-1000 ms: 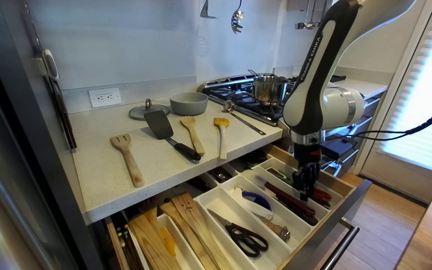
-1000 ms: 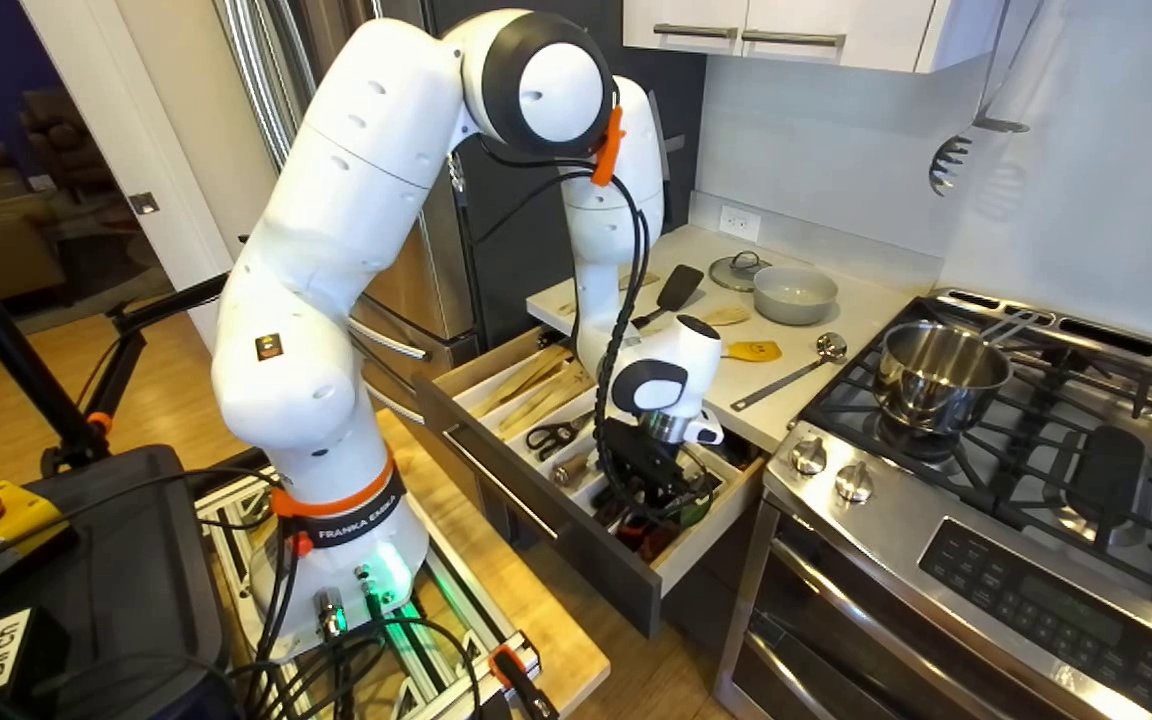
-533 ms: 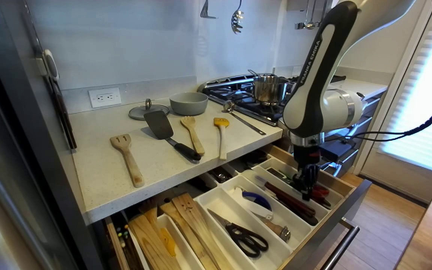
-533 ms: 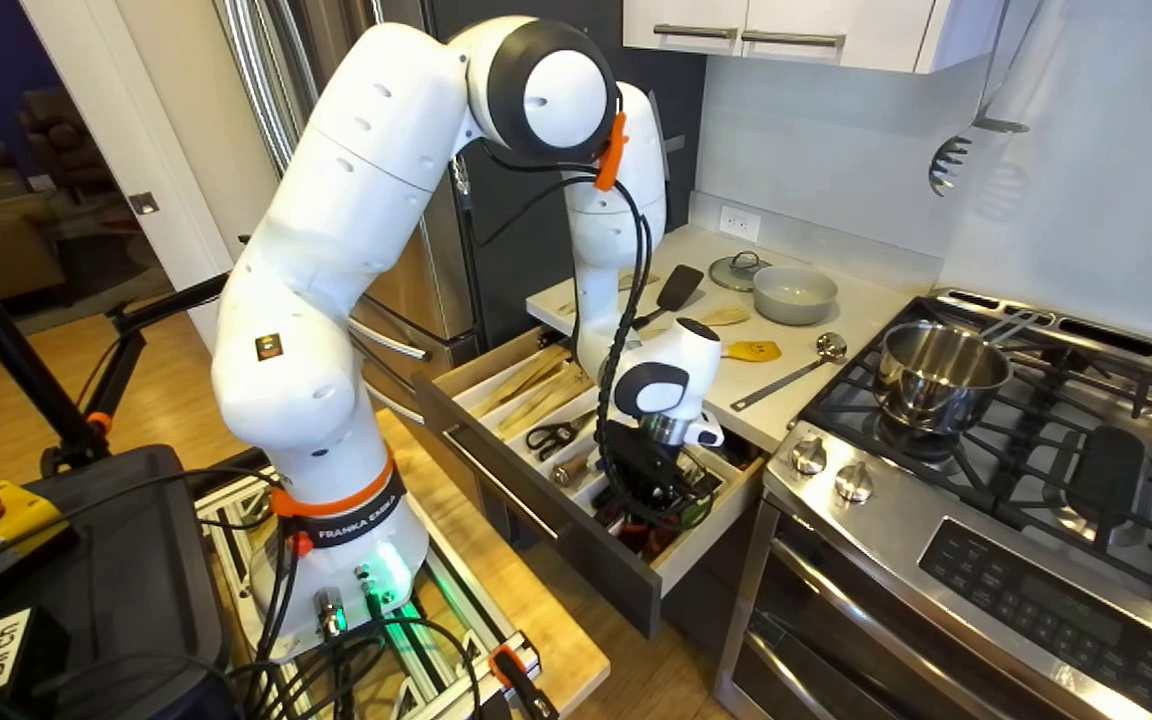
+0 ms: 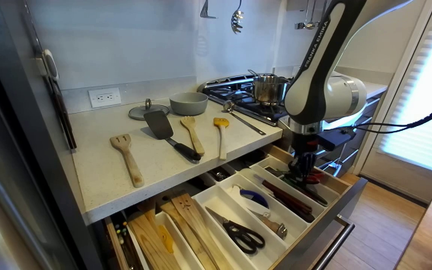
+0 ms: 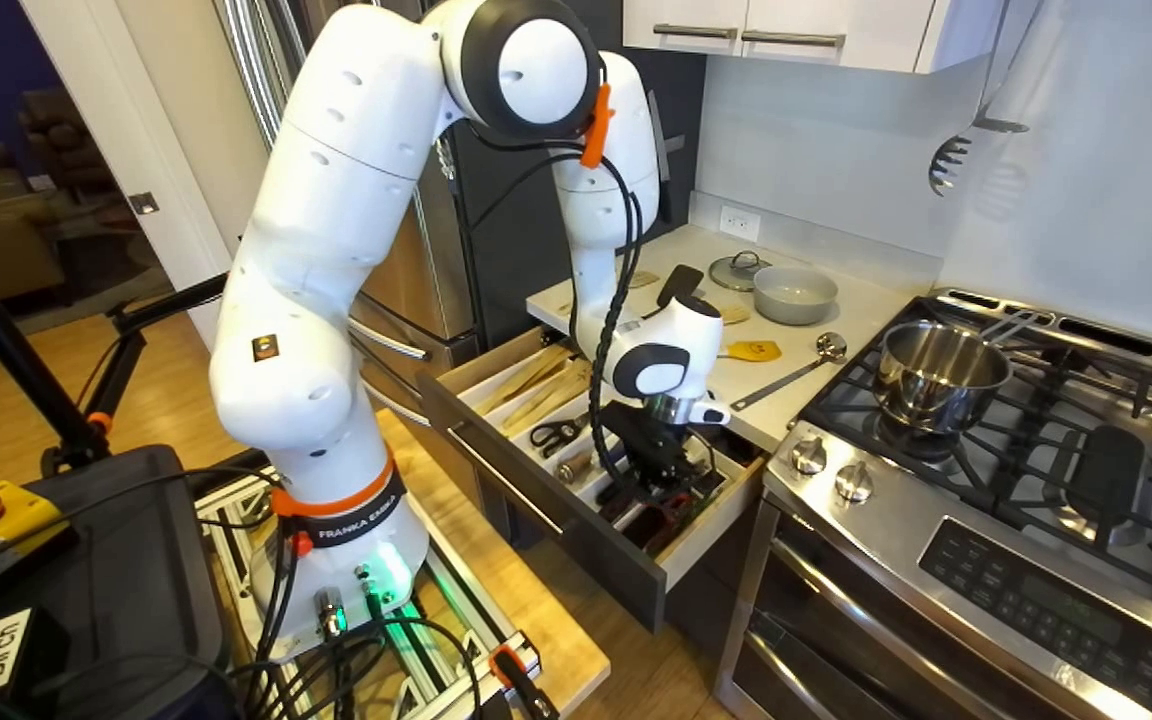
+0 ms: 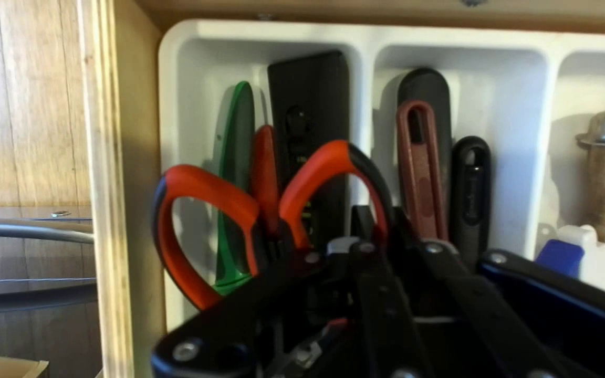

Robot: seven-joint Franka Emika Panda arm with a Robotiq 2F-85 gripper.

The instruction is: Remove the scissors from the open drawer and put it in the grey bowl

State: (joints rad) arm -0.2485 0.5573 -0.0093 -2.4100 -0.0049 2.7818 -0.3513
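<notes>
Red-and-black handled scissors [image 7: 318, 157] hang at the utensil tray of the open drawer [image 5: 345, 200]; they also show in both exterior views [image 5: 315, 175] [image 6: 678, 508]. My gripper [image 7: 384, 220] is closed around the outer side of one handle loop, one fingertip inside the loop and one outside. The scissor blades are hidden below the gripper. In an exterior view my gripper [image 5: 301, 178] is low over the end compartment. Black-handled scissors [image 5: 244, 236] lie in another compartment. The grey bowl [image 5: 188, 104] stands on the counter near the wall, also seen in an exterior view [image 6: 794, 295].
A green knife [image 7: 234, 157] and a black item [image 7: 310, 105] lie under the red scissors. Spatulas [image 5: 159, 125] and a ladle [image 5: 244, 120] lie on the counter between drawer and bowl. A glass lid [image 5: 148, 111] is beside the bowl. A steel pot [image 5: 270, 90] stands on the stove.
My gripper has risen slightly, and the red scissors have come up with it, uncovering a green item below. The drawer has shifted slightly inward toward the counter.
</notes>
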